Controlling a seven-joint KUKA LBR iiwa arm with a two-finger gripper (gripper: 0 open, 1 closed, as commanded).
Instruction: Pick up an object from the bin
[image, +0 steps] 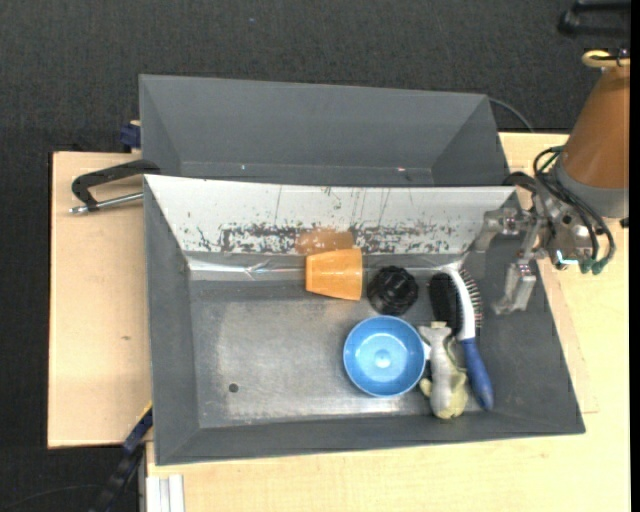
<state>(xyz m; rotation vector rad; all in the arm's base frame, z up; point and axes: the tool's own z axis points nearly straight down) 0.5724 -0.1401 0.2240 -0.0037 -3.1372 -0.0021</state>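
Beige toy (447, 388) is lying nearest, leaning on the blue-handled brush (463, 325) beside a blue bowl (383, 356); the bin's (535, 375) sloped walls are probably gathering them. Gripper (503, 265) is hovering at far right, fingers spread, gripping nothing; brush is sitting closest, just left.

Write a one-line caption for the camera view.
Two-finger gripper hangs over the grey metal bin's right side, near a blue-handled black-bristle brush, round blue bowl and orange plastic cup.
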